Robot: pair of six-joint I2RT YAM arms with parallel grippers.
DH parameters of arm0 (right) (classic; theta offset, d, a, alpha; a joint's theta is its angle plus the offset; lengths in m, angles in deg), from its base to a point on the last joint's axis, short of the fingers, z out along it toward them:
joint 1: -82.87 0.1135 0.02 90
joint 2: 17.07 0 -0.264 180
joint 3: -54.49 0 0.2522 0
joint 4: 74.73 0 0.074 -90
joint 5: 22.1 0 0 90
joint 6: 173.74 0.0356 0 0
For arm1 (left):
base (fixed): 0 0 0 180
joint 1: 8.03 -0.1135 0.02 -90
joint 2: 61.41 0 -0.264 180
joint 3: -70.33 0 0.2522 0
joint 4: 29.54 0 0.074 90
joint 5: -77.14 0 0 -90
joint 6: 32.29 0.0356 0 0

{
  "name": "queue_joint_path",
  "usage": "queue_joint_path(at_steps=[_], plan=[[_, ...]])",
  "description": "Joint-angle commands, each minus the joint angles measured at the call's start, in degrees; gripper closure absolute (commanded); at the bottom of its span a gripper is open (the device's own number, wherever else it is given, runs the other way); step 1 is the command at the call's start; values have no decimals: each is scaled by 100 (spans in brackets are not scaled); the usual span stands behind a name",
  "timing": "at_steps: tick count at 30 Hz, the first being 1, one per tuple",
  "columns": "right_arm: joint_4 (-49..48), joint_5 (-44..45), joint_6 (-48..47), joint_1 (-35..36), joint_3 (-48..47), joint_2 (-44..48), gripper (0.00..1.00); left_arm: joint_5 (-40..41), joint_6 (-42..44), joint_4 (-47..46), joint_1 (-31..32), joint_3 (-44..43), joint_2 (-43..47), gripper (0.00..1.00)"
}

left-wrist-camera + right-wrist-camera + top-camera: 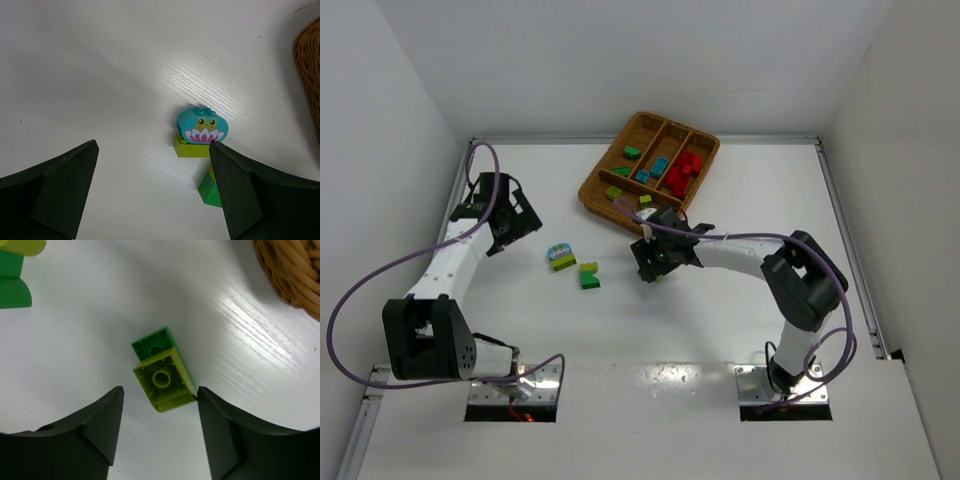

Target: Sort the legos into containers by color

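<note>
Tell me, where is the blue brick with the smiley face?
The blue brick sits on the table, left of the middle in the top view, touching a lime-yellow brick, just ahead of the left gripper.

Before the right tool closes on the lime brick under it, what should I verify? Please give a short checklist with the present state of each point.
1. Right tool open: ok, its jaws stand apart.
2. Lime brick between the jaws: ok, though it sits near one finger, not centred.
3. Lime brick free of other bricks: not ok, a green brick lies against it; cannot tell if they are joined.
4. Left tool out of the way: ok, it is open beside the teal brick, well apart from the other tool.
5. Tray within reach: probably ok, it lies just beyond the right tool.
</note>
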Motion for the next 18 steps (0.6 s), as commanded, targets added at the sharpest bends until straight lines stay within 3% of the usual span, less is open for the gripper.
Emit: queue_joint_path(at_steps=[1, 14, 17, 18], plan=[[148, 488, -209, 120, -83, 188, 41, -77, 52, -112, 33, -26, 16, 0], [132, 1148, -429, 480, -356, -119, 50, -130, 52, -165, 33, 27, 16, 0], [131, 1148, -429, 480, -539, -259, 52, -551, 254, -296, 85, 27, 16, 0], [131, 1148, -429, 480, -540, -260, 57, -682, 333, -349, 86, 79, 16, 0]])
